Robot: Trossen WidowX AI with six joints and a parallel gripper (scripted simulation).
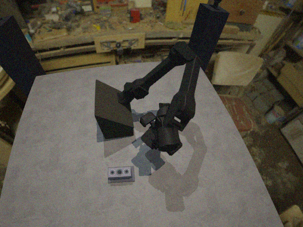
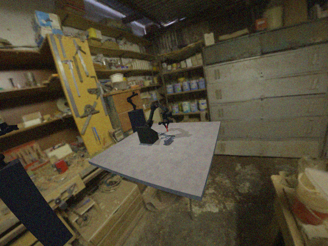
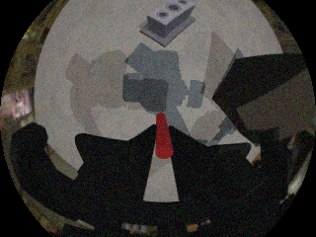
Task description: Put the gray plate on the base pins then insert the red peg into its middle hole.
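1. A dark 6-joint arm (image 1: 188, 80) rises from a black wedge-shaped base block (image 1: 111, 109) on a gray table (image 1: 61, 195), folds at a high elbow and drops its forearm steeply toward the tabletop.
2. The gripper (image 3: 161, 158) points downward, raised above the table, its 2 fingers drawn narrow and clamped on the red peg (image 3: 162, 137).
3. The red peg hangs upright from the fingers, its tapered tip aimed at the table; in the exterior view it shows as a small red sliver (image 2: 166, 128) under the wrist.
4. The gray plate (image 1: 119, 171) lies flat on the base (image 1: 121, 179), near the gripper and apart from it, toward the table's front edge.
5. The plate's top shows 3 holes in a row; the 2 outer ones have bright rims, the middle one is dark.
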